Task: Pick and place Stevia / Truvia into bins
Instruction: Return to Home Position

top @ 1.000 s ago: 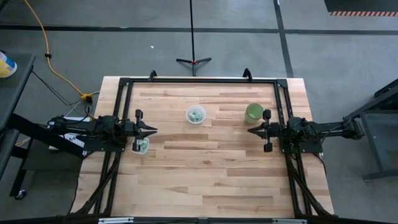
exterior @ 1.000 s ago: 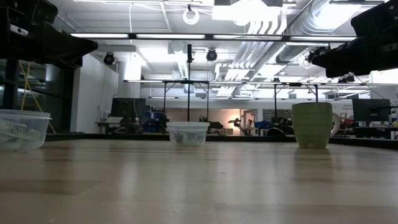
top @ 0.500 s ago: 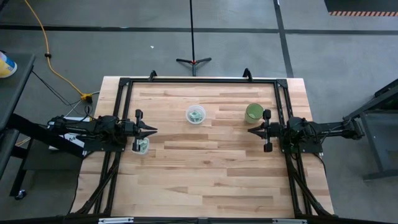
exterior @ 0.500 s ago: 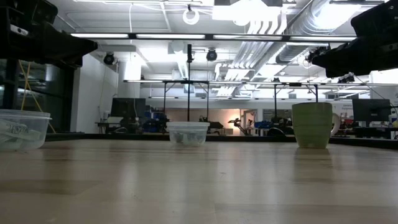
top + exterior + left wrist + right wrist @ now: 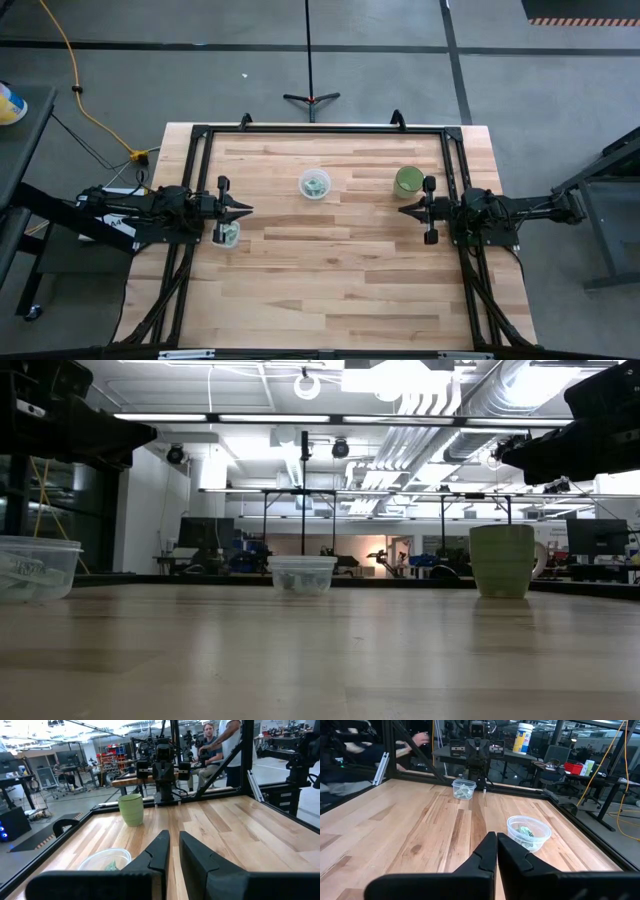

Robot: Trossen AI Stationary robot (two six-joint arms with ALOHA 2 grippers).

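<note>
Two clear cups hold green-and-white sachets. One cup [image 5: 315, 183] stands on its base mid-table toward the far edge, also seen in the right wrist view [image 5: 528, 832] and the left wrist view [image 5: 105, 860]. The other cup [image 5: 229, 234] stands just nearside of my left gripper [image 5: 246, 210]; the low view shows this cup [image 5: 35, 566] too. My left gripper [image 5: 173, 845] hovers at the table's left, slightly open. My right gripper [image 5: 402, 210] hovers at the right, shut [image 5: 496, 842]. I see no loose sachets on the wood.
A solid green cup [image 5: 408, 181] stands by the far side of my right gripper, also visible in the low view [image 5: 502, 560]. A black frame [image 5: 320, 129] borders the table. People show beyond the table in both wrist views [image 5: 215, 745]. Bare wood lies between the arms.
</note>
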